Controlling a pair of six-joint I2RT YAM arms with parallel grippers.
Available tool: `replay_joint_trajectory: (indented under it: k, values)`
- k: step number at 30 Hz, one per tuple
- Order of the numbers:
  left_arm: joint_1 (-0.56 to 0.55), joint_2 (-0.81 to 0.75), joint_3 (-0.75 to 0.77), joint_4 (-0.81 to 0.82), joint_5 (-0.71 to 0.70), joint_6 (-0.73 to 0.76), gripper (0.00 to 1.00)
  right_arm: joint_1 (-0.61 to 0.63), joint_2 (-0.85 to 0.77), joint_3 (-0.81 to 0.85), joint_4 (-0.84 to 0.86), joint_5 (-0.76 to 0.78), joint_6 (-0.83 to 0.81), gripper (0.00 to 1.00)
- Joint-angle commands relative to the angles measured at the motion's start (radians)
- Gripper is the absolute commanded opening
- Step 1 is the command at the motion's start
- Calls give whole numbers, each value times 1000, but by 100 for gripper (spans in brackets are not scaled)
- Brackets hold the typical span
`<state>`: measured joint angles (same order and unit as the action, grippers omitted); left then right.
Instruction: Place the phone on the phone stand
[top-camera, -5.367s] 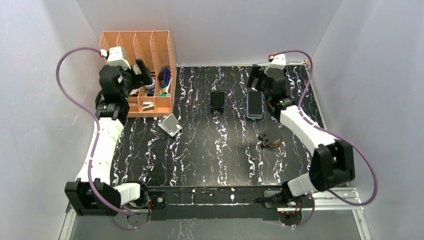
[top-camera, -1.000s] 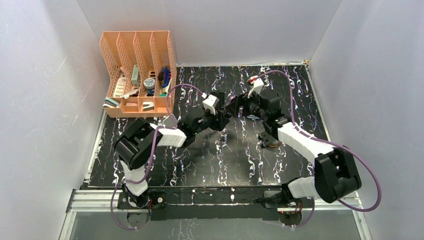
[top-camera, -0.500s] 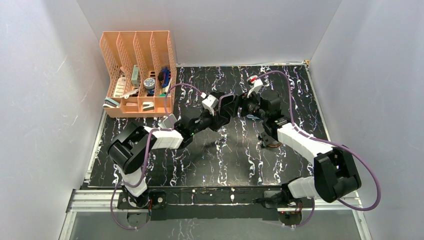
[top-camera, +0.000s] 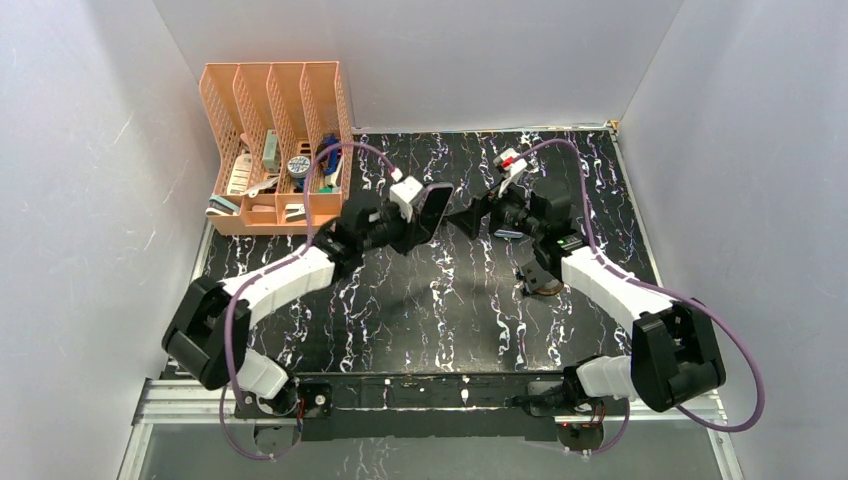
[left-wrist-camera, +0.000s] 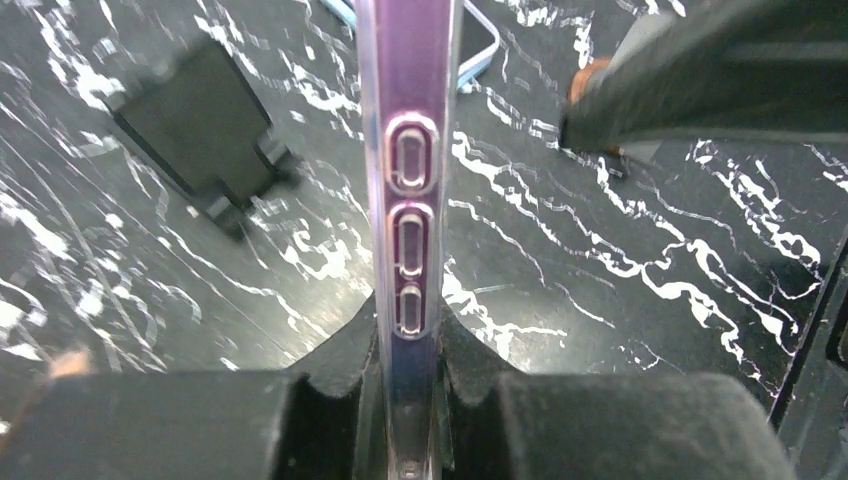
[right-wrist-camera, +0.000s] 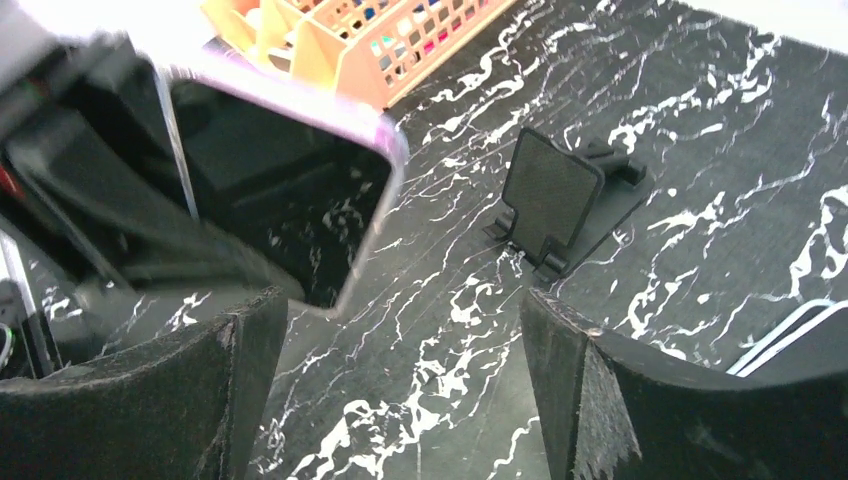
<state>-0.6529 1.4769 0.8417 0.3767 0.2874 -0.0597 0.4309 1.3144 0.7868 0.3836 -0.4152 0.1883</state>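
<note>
Phone (left-wrist-camera: 410, 200) looks rigid and slick; your left end effector (left-wrist-camera: 410, 395) clamps its flat faces, right end effector (right-wrist-camera: 400, 330) released.

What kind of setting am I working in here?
Most likely a lab test booth, not a home: plain white walls box in a black marbled table, a metal rail runs along its near edge, and props sit in an orange desk organiser.

The left end effector (left-wrist-camera: 410, 345) has shut tight on the phone (left-wrist-camera: 410, 150) and pulled it back to the left. A second ago it was right up against the right end effector (right-wrist-camera: 400, 315) in the middle. Now there is a gap between the two.
</note>
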Motion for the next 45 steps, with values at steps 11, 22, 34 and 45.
replay_joint_trajectory:
  k: [11, 22, 34, 45]
  values:
    - [119, 58, 604, -1141, 398, 534, 0, -104, 19, 191, -105, -727, -432, 91]
    - [118, 94, 581, -1191, 494, 536, 0, -104, 27, 223, -54, -630, -504, 86]
    - [116, 111, 576, -1190, 499, 551, 0, -44, 154, 309, -114, -685, -502, 76]
    - [116, 128, 583, -1182, 489, 570, 0, 11, 244, 423, -296, -739, -582, 68]
